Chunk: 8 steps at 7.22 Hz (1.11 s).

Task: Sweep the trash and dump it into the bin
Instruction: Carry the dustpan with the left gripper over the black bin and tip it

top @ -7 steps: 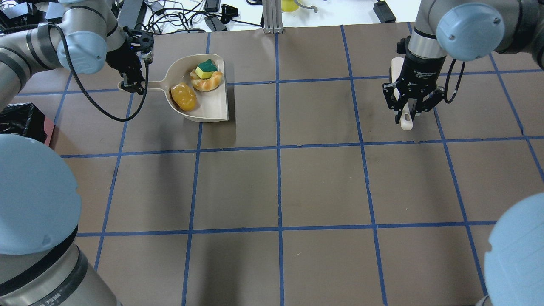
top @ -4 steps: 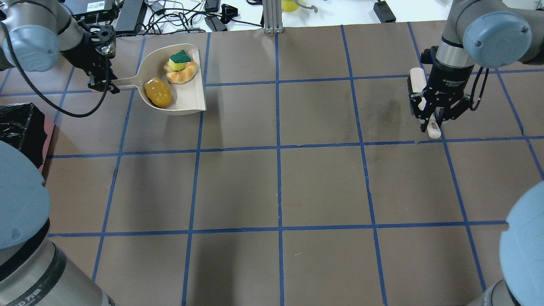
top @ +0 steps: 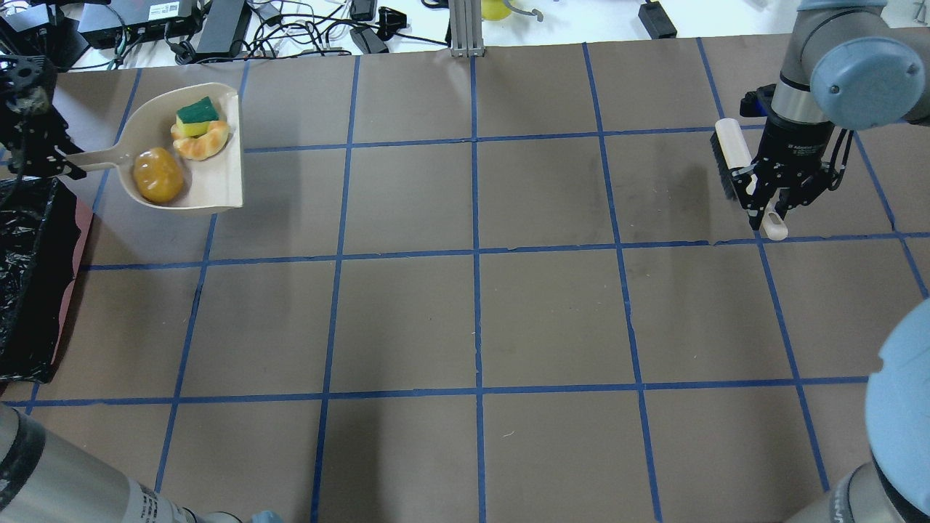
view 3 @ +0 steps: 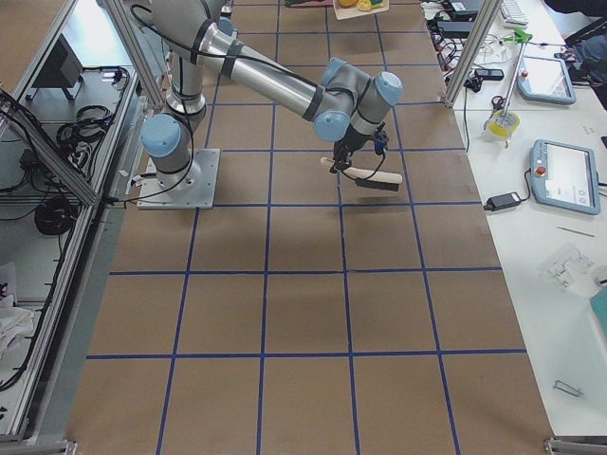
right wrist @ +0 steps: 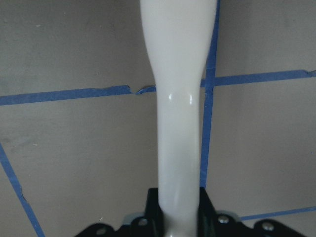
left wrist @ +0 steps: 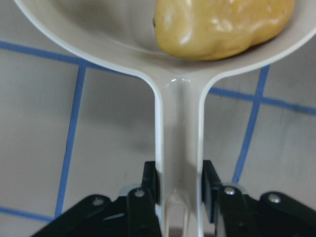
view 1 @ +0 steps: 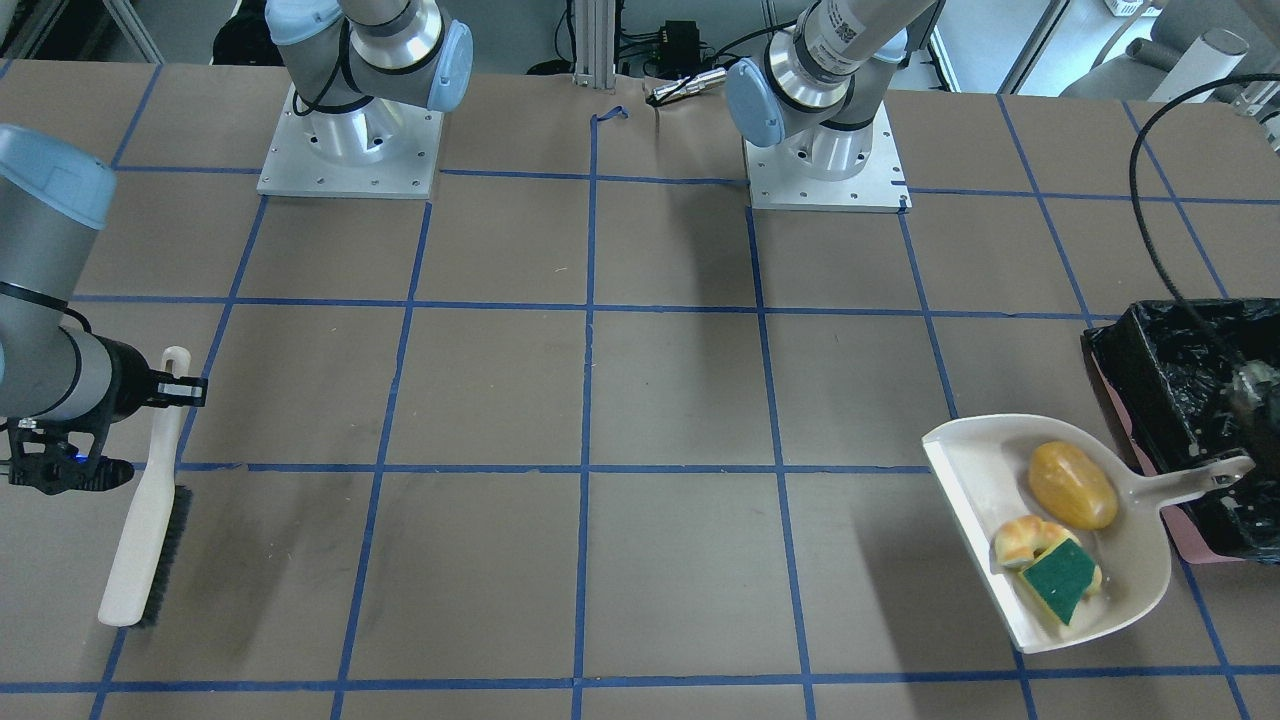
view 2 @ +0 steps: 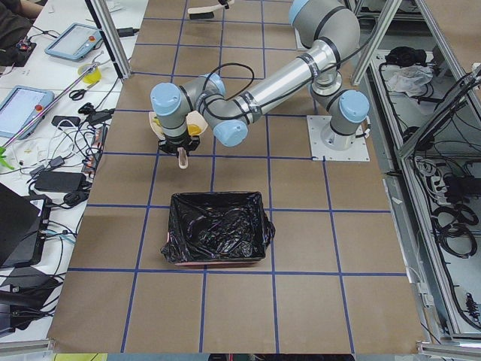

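Beige dustpan is in the upper left of the overhead view. It's got the potato lump, croissant and sponge all in it, sponge riding on the croissant. Left gripper is clamped on the dustpan's handle, both fingers tight against it. Bin with its black bag sits at the left edge, right below that handle. Right gripper, upper right, is closed on the brush handle. White lettering on that gripper is too tiny to read. Brown bench, blue tape grid.
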Each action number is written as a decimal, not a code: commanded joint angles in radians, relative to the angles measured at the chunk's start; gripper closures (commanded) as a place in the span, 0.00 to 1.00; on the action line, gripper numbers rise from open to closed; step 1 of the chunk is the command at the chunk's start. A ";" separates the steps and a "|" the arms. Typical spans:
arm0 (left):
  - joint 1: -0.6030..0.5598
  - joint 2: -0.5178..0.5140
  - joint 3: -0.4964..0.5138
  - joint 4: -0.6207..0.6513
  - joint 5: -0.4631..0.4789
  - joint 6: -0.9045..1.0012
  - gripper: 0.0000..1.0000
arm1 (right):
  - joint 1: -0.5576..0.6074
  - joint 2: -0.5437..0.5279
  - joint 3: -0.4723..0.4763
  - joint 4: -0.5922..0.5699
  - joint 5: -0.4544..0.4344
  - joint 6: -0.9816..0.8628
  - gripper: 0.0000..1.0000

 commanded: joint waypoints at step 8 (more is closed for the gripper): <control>0.386 -0.064 0.243 -0.113 0.004 0.612 1.00 | -0.033 0.052 0.021 -0.151 0.000 -0.124 1.00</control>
